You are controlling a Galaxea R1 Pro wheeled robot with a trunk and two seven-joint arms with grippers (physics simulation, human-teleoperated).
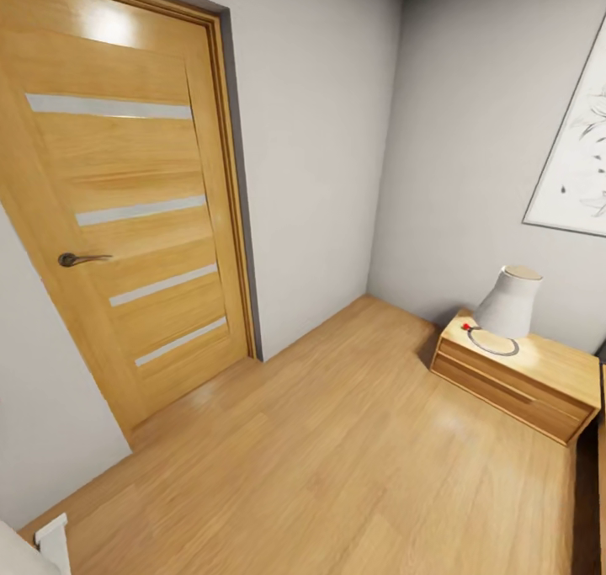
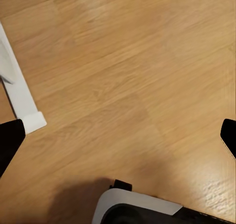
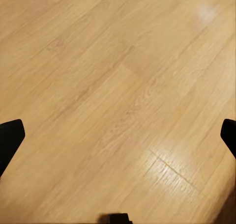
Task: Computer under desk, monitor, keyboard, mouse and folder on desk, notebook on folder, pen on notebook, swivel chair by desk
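Head view is looking down into a room corner. A wooden door (image 1: 126,213) with four pale horizontal strips is standing shut at the left of the frame, its dark lever handle (image 1: 80,259) sitting at mid-height. Grey walls are meeting in a corner at upper centre. A framed picture (image 1: 576,154) is hanging at the right edge. Below it, a low wooden nightstand (image 1: 518,381) is sitting against the wall, carrying a white lamp (image 1: 509,301), a ring-shaped object (image 1: 492,342) and a small red item (image 1: 465,327) just beside the ring. Wood floor (image 1: 337,457) is filling the lower frame.

Left gripper (image 2: 118,140) is hanging over bare floor, dark fingertips (image 2: 10,140) showing at opposite edges of the wrist frame, spread wide, nothing between them. A white robot part (image 2: 19,94) and a rounded white-and-dark base part (image 2: 142,209) are showing alongside.

Right gripper (image 3: 118,138) is likewise spread wide over floor, pinching nothing.

Desk, computer, chair and the other task items are lying outside these views.
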